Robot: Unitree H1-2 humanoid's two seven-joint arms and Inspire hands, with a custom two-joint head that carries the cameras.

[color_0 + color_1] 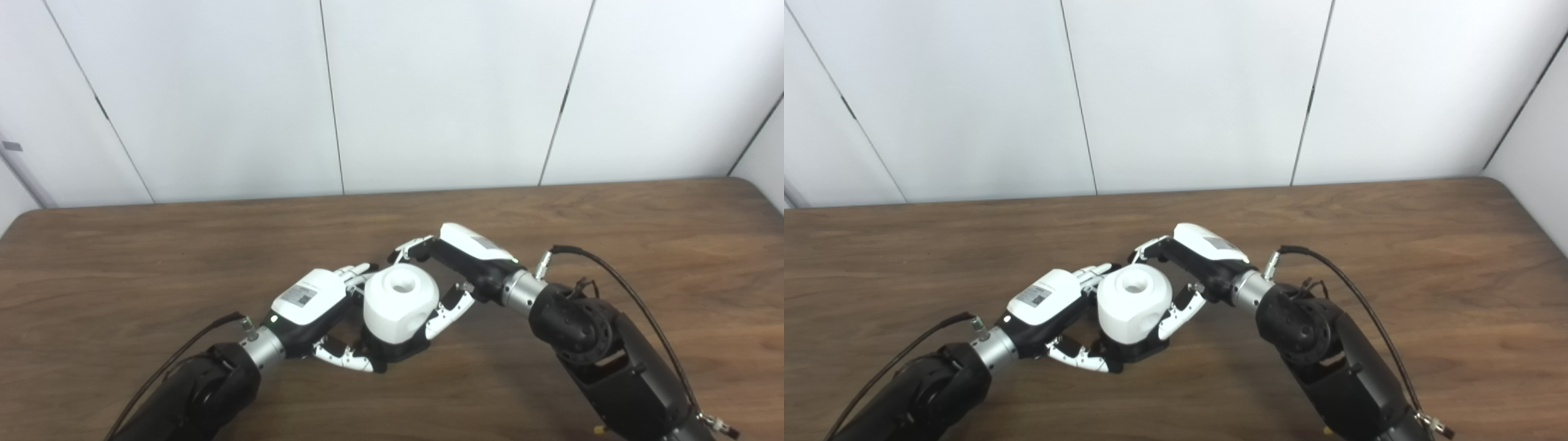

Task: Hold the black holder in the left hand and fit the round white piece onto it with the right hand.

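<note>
The round white piece (400, 302), with a hole in its top and another in its side, sits on top of the black holder (401, 351) just above the wooden table (612, 220). My left hand (318, 306) comes from the lower left and is shut on the black holder, thumb under it and fingers behind. From the right, my right hand (456, 263) wraps around the white piece, fingers at its far side and thumb against its near right side. Most of the holder is hidden beneath the white piece.
Nothing else lies on the brown table. White wall panels (429, 92) stand behind the far edge. Black cables (618, 275) run along both forearms.
</note>
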